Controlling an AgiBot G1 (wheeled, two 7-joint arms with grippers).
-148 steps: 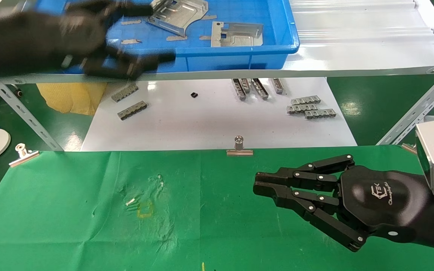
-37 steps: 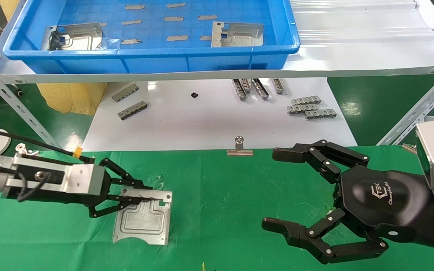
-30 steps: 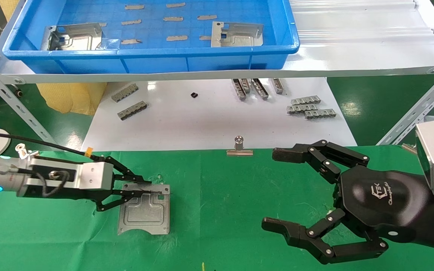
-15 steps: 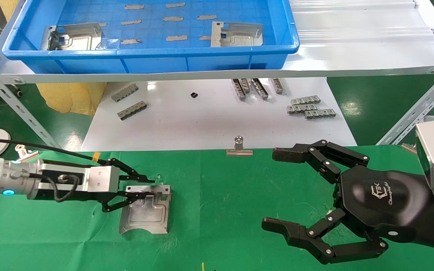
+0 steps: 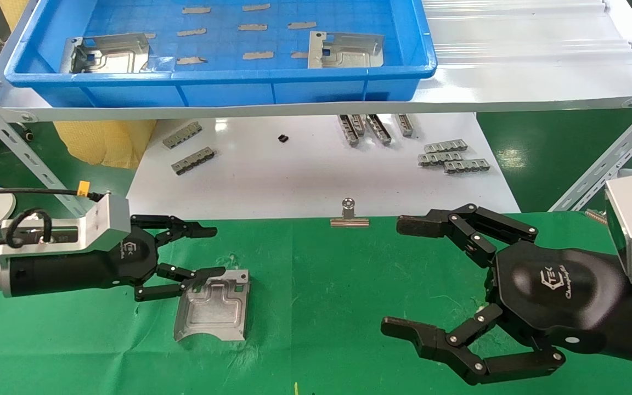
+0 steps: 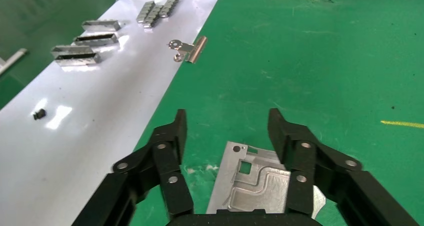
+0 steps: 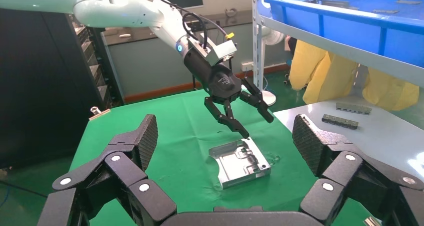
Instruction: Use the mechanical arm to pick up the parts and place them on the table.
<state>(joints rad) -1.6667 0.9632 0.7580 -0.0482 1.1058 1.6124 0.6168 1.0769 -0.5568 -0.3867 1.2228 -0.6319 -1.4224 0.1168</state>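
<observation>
One silver part (image 5: 213, 306) lies flat on the green table (image 5: 316, 307), left of centre; it also shows in the left wrist view (image 6: 260, 181) and the right wrist view (image 7: 240, 162). My left gripper (image 5: 209, 251) is open just above the part's far edge, holding nothing. It shows in the left wrist view (image 6: 227, 128) and far off in the right wrist view (image 7: 255, 126). Two more parts (image 5: 108, 54) (image 5: 344, 49) lie in the blue bin (image 5: 228, 82) on the shelf. My right gripper (image 5: 398, 277) is open and empty over the table's right side; in its wrist view (image 7: 225, 131) the fingers spread wide.
A white board (image 5: 316, 170) beyond the table carries grey comb-like strips (image 5: 450, 156). A binder clip (image 5: 349, 215) sits at the table's far edge. Slanted metal shelf legs (image 5: 30, 159) (image 5: 607, 164) stand at both sides. Grey tape pieces (image 5: 255, 55) lie in the bin.
My left gripper carried a part from the bin down to the cloth, let go of it, opened, and lifted slightly. My right gripper opened earlier and has stayed still since.
</observation>
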